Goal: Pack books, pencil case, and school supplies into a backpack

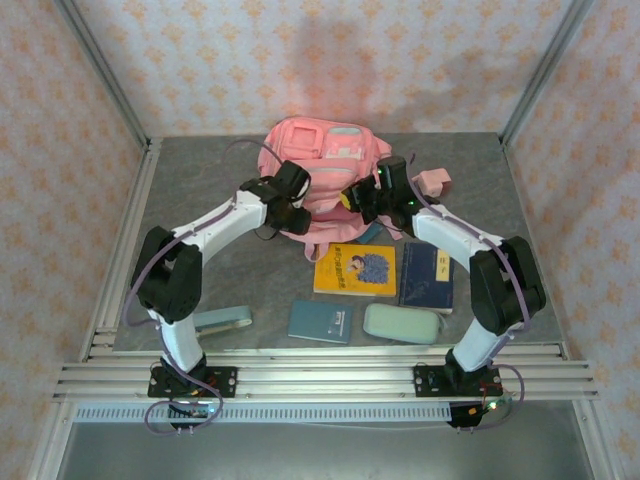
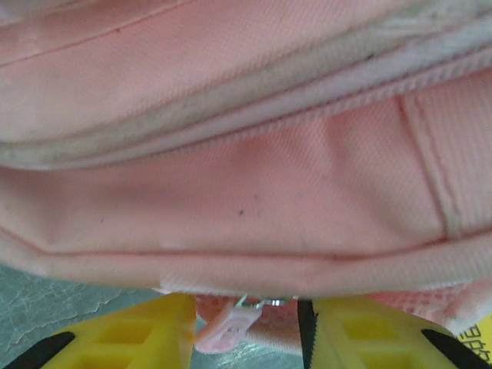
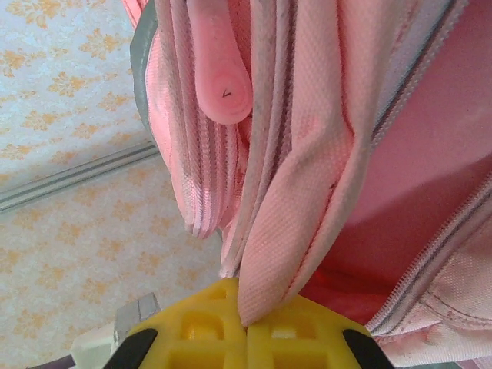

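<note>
**A:** Backpack: where was it?

**B:** At the far middle of the desk, front pockets facing up. Both arms reached to its near edge.

**A:** And the claws?

**B:** The right claw was closed tight on a fold of pink cloth beside the zip. The left claw stood partly open. A pink zip pull hung between its fingers, not pinched as far as I could see.

**A:** How would the backpack handle?

**B:** Soft and floppy, I'd judge. The cloth bunched and sagged, so the mouth would likely fall shut unless one claw kept the flap lifted. The seam edge and the zip pull looked like better holds than the flat panels.

**A:** The rest?

**B:** The yellow book and navy book lay side by side just near of the backpack. The teal notebook and pencil case lay nearer. The stapler was at the near left, and the sharpener sat just right of the backpack. The books looked stiff, so I'd take them by an edge. The pencil case looked soft, so I'd pinch it across the middle.
</note>
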You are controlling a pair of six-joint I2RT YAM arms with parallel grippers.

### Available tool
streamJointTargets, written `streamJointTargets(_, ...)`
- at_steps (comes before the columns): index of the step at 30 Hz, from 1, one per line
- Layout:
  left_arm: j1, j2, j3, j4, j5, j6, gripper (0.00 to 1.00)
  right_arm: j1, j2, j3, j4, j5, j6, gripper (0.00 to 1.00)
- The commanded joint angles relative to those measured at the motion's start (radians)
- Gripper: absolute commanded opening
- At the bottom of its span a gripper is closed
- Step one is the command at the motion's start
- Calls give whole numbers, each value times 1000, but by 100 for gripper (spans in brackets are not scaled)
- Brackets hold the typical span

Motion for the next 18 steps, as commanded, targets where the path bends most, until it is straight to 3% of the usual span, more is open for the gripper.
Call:
streamJointTargets(1,1,26,41,-18,-46,21,34,-1,-48,1,130,-60,34,0)
streamJointTargets(11,3,9,17,-23,-120,4,3,-25,-66,-8,101,-59,-1,0)
streamJointTargets(18,36,-52,-49,-25,-145,-32,0,-82,-105,2,-22,-31,-115,0)
